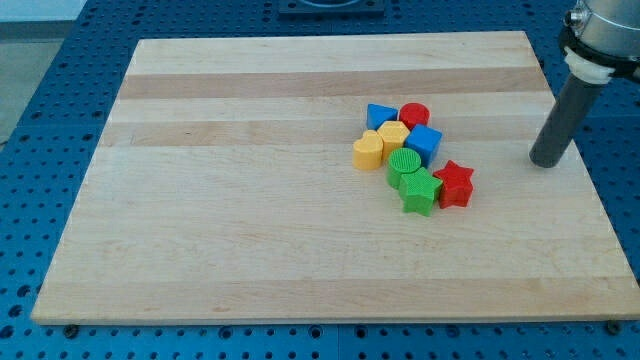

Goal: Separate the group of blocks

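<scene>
A tight cluster of blocks lies right of the board's centre. At its top are a blue triangle point(380, 116) and a red cylinder point(414, 115). Below them sit a yellow hexagon point(392, 135), a yellow heart point(368, 151) and a blue cube point(424, 144). Lower are a green cylinder point(405, 166), a green star point(420, 191) and a red star point(455, 184). All touch or nearly touch their neighbours. My tip point(546, 162) rests on the board well to the view's right of the cluster, about level with the blue cube, apart from every block.
The wooden board point(250, 200) lies on a blue perforated table point(40, 130). The board's right edge is close to the right of my tip. The arm's grey body point(600, 30) shows at the view's top right.
</scene>
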Motion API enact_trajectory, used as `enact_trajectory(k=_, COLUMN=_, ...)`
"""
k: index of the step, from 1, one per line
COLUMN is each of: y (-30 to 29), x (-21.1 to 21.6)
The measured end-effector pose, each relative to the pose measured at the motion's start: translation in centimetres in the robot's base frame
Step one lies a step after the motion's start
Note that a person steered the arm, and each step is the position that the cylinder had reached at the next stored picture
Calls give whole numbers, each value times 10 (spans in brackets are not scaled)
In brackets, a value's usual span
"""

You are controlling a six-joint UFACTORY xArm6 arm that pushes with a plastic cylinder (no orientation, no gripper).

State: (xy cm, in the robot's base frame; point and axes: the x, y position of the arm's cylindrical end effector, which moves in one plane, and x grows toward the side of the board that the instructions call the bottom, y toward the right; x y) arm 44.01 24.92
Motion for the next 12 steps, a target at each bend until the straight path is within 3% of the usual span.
enact_trajectory(k=8, y=-5, x=-3)
enact_trajectory(k=10, y=-57, x=-3)
enact_trajectory(k=12, y=-67, x=-3)
